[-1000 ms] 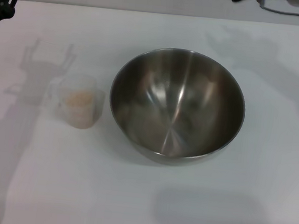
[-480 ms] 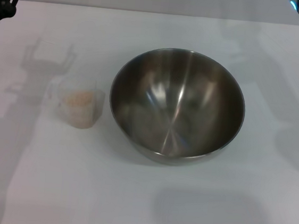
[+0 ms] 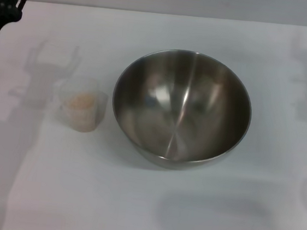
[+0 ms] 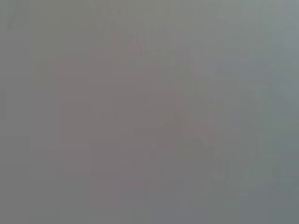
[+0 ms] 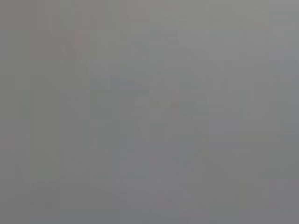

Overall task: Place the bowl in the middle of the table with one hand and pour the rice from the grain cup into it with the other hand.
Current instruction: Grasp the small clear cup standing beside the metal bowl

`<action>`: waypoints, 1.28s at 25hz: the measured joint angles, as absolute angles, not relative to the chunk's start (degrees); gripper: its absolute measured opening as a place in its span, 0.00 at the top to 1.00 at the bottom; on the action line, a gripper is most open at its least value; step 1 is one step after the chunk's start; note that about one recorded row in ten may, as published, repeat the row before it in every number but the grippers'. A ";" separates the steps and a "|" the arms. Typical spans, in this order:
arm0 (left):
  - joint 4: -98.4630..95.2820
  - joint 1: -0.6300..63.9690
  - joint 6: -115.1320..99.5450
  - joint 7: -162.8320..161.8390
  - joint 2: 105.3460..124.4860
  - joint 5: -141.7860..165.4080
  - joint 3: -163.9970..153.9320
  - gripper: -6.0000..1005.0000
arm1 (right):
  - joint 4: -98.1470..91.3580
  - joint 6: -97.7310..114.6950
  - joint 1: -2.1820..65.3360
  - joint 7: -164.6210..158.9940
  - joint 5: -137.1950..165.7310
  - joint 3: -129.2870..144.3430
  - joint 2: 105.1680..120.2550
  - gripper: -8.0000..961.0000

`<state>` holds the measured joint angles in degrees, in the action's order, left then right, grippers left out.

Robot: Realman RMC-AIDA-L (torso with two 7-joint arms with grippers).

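Right arm had left the head view since a second before; its hand was out of sight, state untellable. Bowl [image 3: 181,108] and grain cup [image 3: 82,109] had not shifted. One bowl sat mid-desk [image 3: 143,213], empty; one grain cup with rice [image 3: 81,102] stood just left of it, apart. Left arm [image 3: 2,16] stood far left, nearer the cup, which lay right of it; its hand was partly visible. Both wrist views were blank grey.
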<state>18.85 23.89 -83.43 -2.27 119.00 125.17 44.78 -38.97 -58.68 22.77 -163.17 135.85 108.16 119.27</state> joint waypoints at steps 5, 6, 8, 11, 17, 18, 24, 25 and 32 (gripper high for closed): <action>19.20 23.55 -83.54 -1.53 119.08 125.19 41.65 0.17 | -27.84 -69.52 22.41 -168.70 135.60 107.24 119.13 0.46; 19.22 23.53 -83.54 -1.50 119.09 125.20 41.47 0.17 | -26.94 -70.07 22.32 -168.98 135.58 107.00 119.08 0.46; 19.22 23.45 -83.43 -1.45 119.09 125.15 41.38 0.17 | -25.27 -70.73 21.99 -169.21 135.55 106.55 119.00 0.46; 18.98 23.14 -83.12 -1.42 119.05 125.03 41.37 0.17 | -24.43 -70.98 21.43 -169.25 135.53 106.49 118.72 0.46; 19.27 19.15 -82.24 -1.47 118.77 124.81 41.74 0.17 | -23.64 -70.79 22.39 -169.26 135.52 106.39 117.81 0.46; 19.31 17.55 -82.83 -1.67 118.77 124.92 41.58 0.17 | -22.65 -70.56 23.31 -169.26 135.52 106.39 117.68 0.46; 19.30 14.73 -83.38 -1.90 118.87 125.10 40.64 0.17 | -20.25 -70.53 25.66 -169.26 135.52 106.40 117.37 0.47; 19.29 14.11 -83.37 -1.90 118.90 125.10 40.23 0.17 | -20.25 -70.53 25.66 -169.26 135.52 106.40 117.37 0.47; 19.15 9.78 -83.34 -1.46 119.00 125.18 34.31 0.17 | -20.32 -70.03 27.31 -169.26 135.52 105.31 117.01 0.47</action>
